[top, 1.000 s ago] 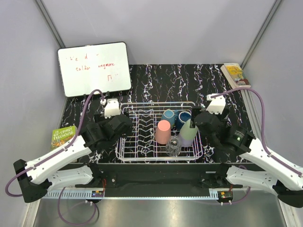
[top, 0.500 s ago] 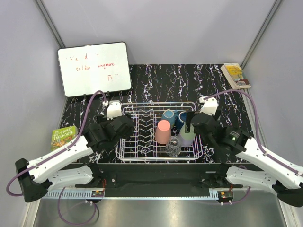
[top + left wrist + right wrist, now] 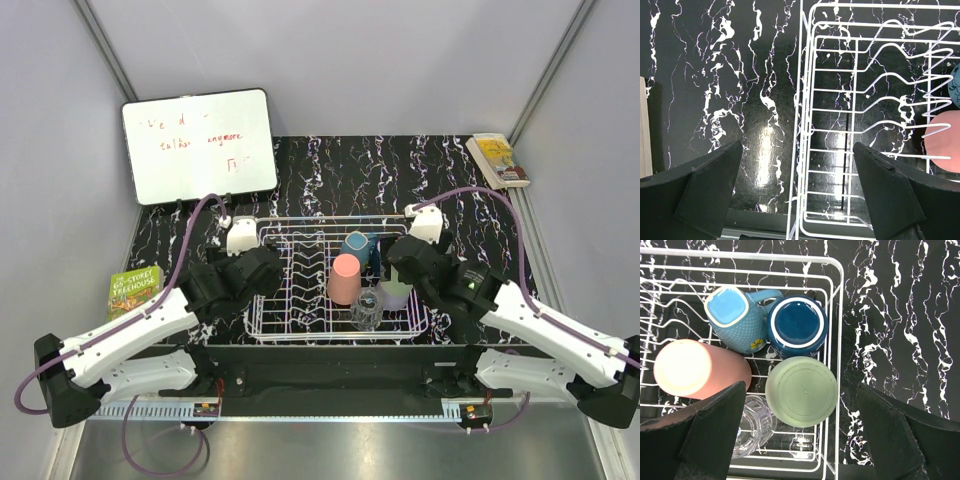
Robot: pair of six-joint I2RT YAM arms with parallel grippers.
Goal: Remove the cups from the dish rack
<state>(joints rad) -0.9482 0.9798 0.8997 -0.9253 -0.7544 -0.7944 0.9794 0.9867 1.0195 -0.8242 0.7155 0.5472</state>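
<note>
Rack: the dish rack (image 3: 300,300) sat on the table (image 3: 340,170) between the two arms.
Cups: all were crowded into the rack's right end with their bases up: the pale green cup (image 3: 801,391), dark blue cup (image 3: 797,325), teal cup (image 3: 735,317), a leaning pink cup (image 3: 700,370) and the clear glass (image 3: 754,427).
Right gripper (image 3: 801,387): its fingers (image 3: 705,430) were spread wide and empty, hanging over the pale green cup, one on either side.
Left gripper (image 3: 797,147): its fingers (image 3: 700,195) were also spread and empty, above the rack's left edge, well apart from the cups.
Handling: the pink and green cups looked light, stiff and smooth, so probably slippery. The glass and the teal and dark blue cups were likely heavier and breakable.
Hold: probably best across the side wall just under the upturned base.
Risk: the green cup seemed to touch the dark blue one and sat just beside the glass, leaving little room for a finger.
</note>
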